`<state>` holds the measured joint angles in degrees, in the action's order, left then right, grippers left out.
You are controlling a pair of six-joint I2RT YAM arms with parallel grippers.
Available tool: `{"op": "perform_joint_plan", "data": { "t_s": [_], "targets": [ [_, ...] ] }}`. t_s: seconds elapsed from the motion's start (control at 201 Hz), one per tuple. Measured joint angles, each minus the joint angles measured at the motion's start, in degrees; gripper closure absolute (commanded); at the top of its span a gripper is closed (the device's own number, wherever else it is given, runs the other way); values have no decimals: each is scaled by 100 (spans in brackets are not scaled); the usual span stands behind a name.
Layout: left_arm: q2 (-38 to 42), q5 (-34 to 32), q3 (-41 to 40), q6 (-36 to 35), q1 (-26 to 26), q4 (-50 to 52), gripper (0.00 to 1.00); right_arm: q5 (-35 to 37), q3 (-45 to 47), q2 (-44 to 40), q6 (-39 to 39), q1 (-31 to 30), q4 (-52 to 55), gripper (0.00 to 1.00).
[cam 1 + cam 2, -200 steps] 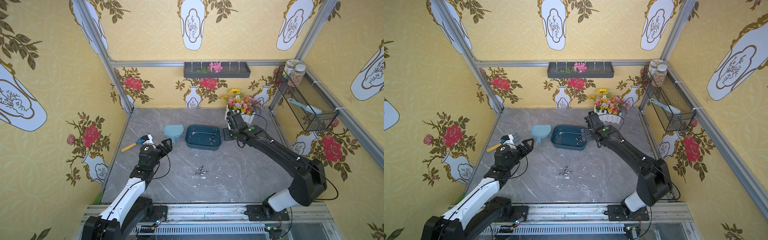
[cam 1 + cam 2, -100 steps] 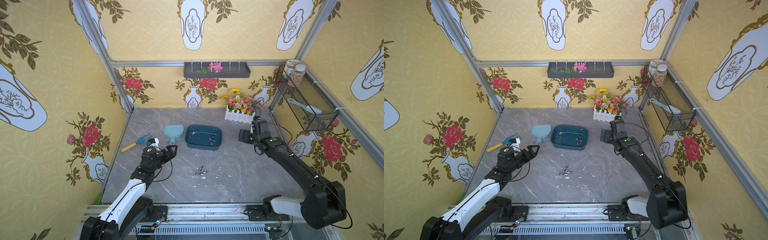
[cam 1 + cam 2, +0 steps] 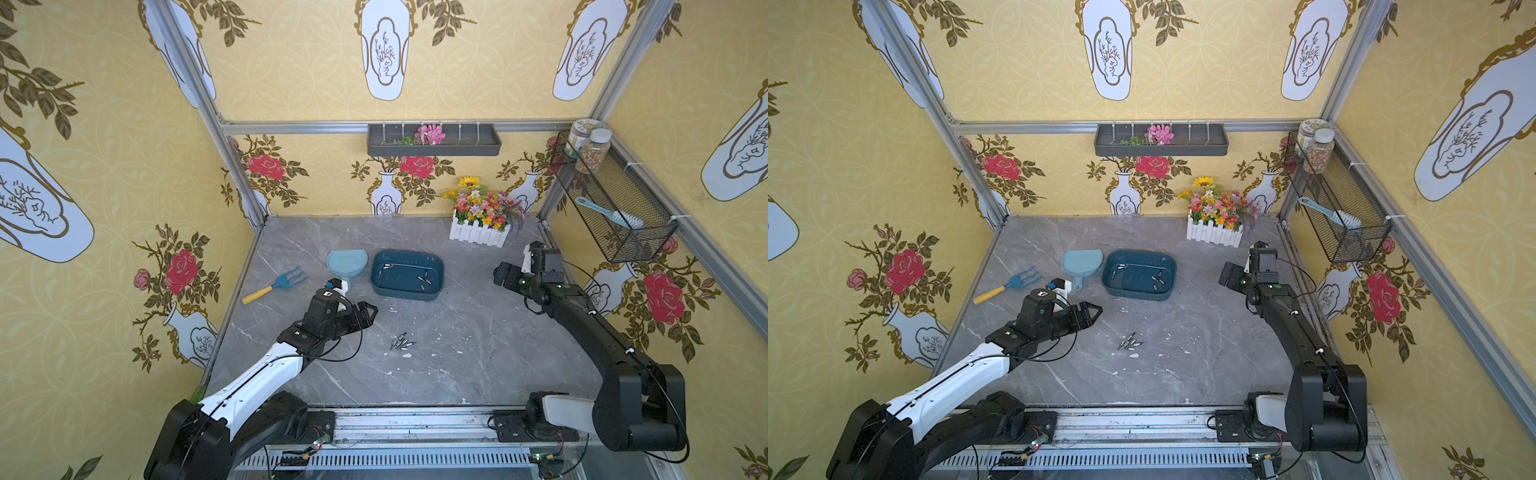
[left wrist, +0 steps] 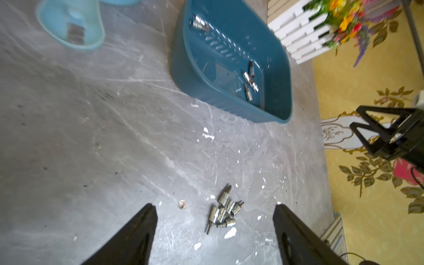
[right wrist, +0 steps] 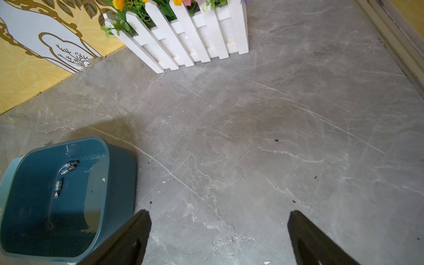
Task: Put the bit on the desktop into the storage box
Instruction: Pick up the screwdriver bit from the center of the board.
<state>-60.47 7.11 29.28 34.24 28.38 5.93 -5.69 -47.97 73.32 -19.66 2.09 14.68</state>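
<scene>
Left claw (image 3: 365,316) hangs low over the desk (image 3: 478,353), jaws apart and empty, pointed at the loose pile of bits (image 3: 401,343) just ahead of it. I judge it is lining up a pick. Beyond them, the storage box (image 3: 405,293) already holds several bits. Right claw (image 3: 505,274), also spread and empty, sits off to the side, clear of that route.

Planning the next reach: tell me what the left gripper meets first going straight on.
The left gripper would probably meet the desktop by the loose bits, which show between its fingers in the wrist view; depth is unclear.
</scene>
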Motion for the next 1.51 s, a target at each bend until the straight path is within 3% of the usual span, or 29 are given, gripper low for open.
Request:
{"op": "perform_joint_plan", "data": {
  "t_s": [0.468,0.762,1.513],
  "targets": [
    [-1591,-127,892,-529,857,817,48,-39,46,109,4,57,24,3],
    [-2347,-249,1364,-710,1266,1054,55,-35,33,162,42,57,63,3],
    [-2931,-284,1685,-920,1556,1307,68,13,-31,205,61,57,291,3]
  ]
}}
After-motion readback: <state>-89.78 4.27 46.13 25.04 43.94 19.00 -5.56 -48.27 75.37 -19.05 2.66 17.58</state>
